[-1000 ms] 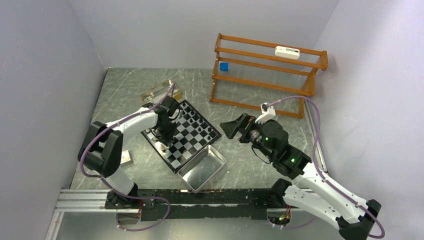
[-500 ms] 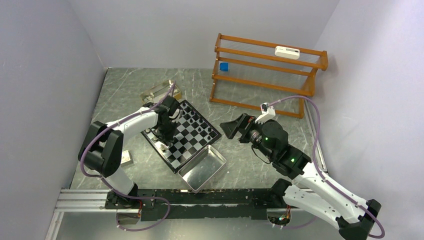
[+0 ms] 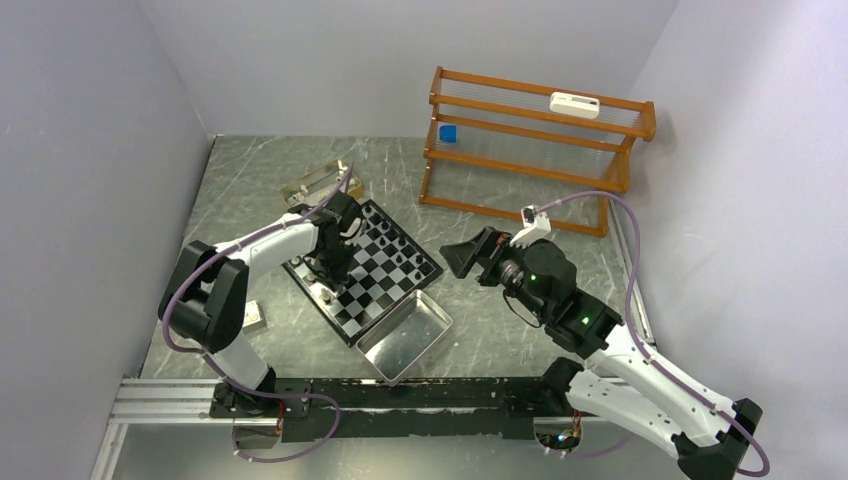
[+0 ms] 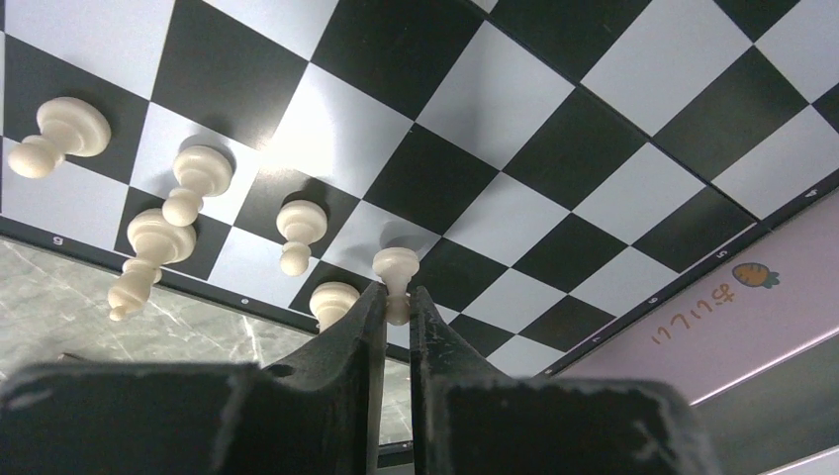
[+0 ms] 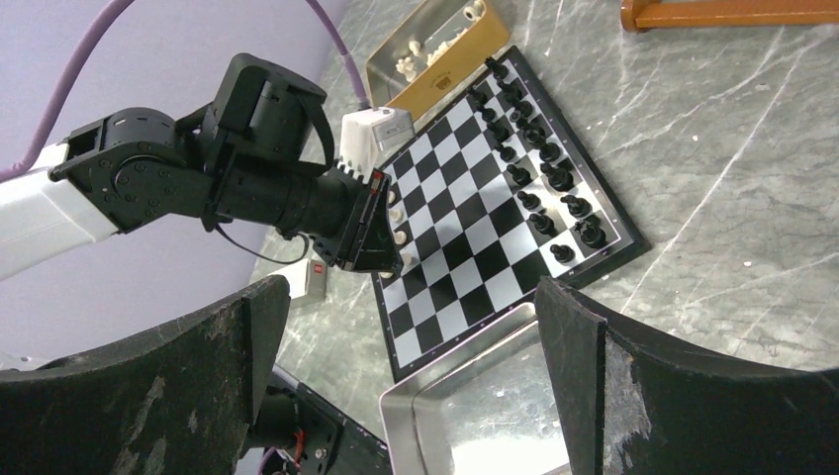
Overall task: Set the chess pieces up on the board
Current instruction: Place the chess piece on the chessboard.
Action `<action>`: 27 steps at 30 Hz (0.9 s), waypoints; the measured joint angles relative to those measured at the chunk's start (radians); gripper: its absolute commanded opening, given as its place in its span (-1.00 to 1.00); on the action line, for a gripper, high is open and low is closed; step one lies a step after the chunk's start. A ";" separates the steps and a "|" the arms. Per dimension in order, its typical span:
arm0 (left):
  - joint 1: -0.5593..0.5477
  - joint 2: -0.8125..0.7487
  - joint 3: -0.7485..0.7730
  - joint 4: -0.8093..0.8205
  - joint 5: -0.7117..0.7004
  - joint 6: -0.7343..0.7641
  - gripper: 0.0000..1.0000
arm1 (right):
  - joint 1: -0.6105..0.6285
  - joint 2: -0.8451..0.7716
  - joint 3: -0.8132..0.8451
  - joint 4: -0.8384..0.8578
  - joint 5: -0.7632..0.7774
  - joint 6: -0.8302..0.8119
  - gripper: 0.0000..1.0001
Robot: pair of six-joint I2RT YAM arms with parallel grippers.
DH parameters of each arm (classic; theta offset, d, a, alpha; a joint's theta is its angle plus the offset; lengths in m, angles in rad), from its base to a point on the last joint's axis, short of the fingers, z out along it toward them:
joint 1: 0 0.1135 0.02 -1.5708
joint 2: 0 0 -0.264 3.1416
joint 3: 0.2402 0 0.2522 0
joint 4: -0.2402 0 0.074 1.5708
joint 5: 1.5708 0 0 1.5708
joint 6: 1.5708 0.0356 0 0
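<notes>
Cream chess pieces (image 4: 193,174), six on the board (image 4: 554,188); left tool (image 4: 396,299) pinches one cream piece (image 4: 394,265), right tool (image 5: 411,297) gapes empty.

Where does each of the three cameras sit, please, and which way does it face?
Top external: high behind the arm bases, looking down on the board; the left arm and right arm both show.
Left wrist: just above the board, looking along the left fingers, shut on a pale pawn.
Right wrist: raised beside the board, looking across it at the left arm, between the open right fingers.
Shared: top and right wrist views both show board, left arm and metal tray.
</notes>
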 measured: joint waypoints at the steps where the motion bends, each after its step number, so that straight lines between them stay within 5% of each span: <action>1: 0.000 0.000 0.000 -0.001 -0.006 0.000 -0.67 | 0.000 0.000 0.000 0.000 0.000 0.000 1.00; 27: -0.018 0.018 0.004 -0.013 -0.037 0.000 -0.54 | 0.000 -0.009 0.000 0.000 0.000 0.000 1.00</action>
